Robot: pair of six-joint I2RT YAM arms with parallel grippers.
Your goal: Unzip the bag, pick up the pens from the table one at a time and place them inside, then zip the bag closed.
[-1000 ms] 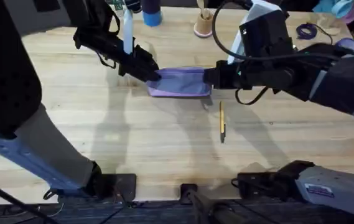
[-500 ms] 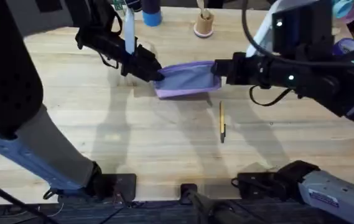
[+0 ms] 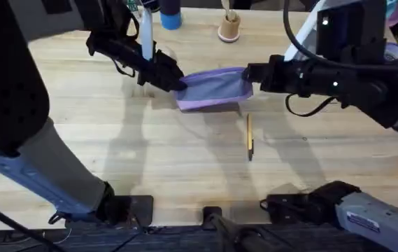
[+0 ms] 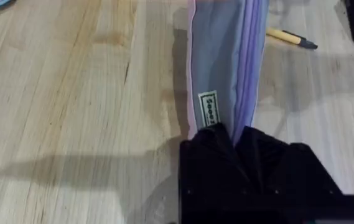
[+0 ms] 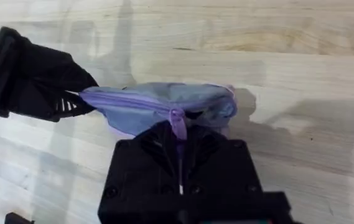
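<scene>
The lavender bag (image 3: 212, 87) is stretched between both grippers just above the table (image 3: 185, 161). My left gripper (image 3: 174, 80) is shut on its left end, pinching the fabric beside a small label (image 4: 209, 109). My right gripper (image 3: 251, 75) is shut on the purple zipper pull (image 5: 177, 118) at the bag's right end. In the right wrist view the bag (image 5: 164, 99) bulges between my fingers and the left gripper (image 5: 33, 74). One yellow-orange pen (image 3: 250, 136) lies on the wood in front of the bag's right end, also seen in the left wrist view as the pen (image 4: 292, 38).
Along the far edge stand a white bottle (image 3: 143, 31), a blue container (image 3: 171, 15) and a small wooden holder (image 3: 229, 26). A purple coil (image 3: 345, 33) lies at the far right. The near half of the table has open room around the pen.
The right gripper has drawn to the right with the bag's end, and the bag has shifted right, risen slightly and been pulled taut. The left gripper holds about the same place.
</scene>
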